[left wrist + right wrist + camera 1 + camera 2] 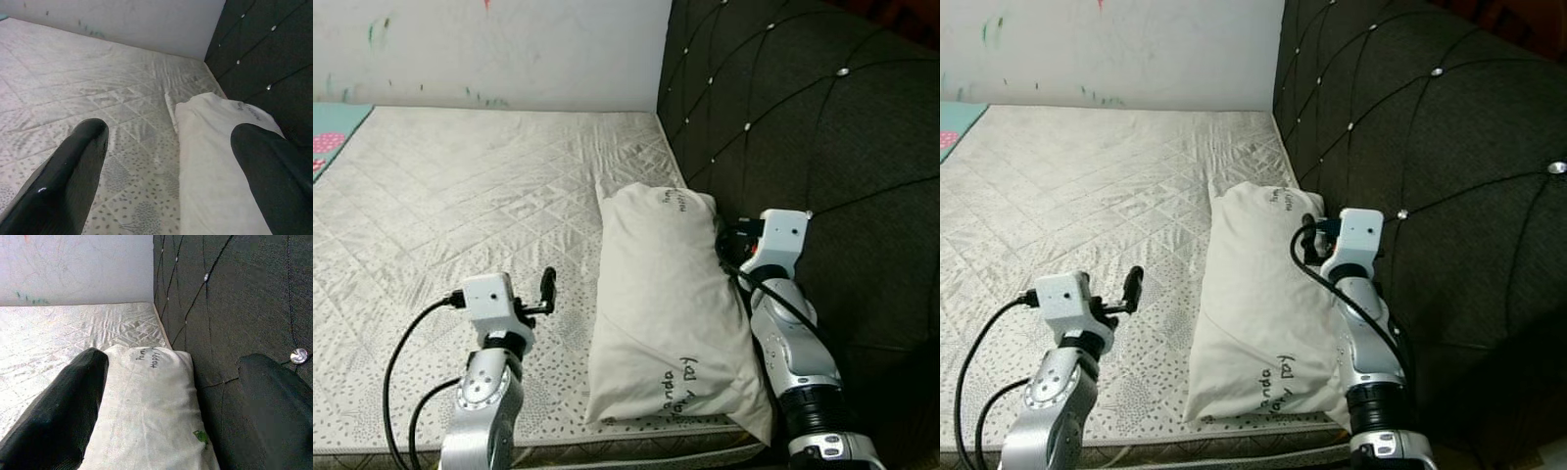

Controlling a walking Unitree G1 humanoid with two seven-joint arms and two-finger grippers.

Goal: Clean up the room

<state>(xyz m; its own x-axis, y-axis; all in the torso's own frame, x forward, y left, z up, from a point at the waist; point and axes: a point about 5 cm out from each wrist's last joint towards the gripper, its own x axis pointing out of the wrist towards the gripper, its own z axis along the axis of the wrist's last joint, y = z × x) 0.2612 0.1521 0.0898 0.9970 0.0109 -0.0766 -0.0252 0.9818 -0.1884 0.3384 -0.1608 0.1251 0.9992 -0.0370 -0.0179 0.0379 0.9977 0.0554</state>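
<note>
A white pillow [661,313] with handwriting on it lies lengthwise on the bare quilted mattress [460,186], its long side against the dark tufted headboard [822,127]. My left gripper [546,292] hovers well above the mattress just left of the pillow; in the left wrist view its fingers [73,166] are spread open with nothing between them. My right gripper [729,240] hovers above the pillow's right side, beside the headboard. Its fingers [63,406] are open, one above the pillow [146,416] and one by the headboard [220,308].
A white scribbled wall [489,49] closes off the far end of the mattress. A teal cloth with pink spots [333,132] lies at the far left. The mattress's front edge [607,450] runs just before my arms.
</note>
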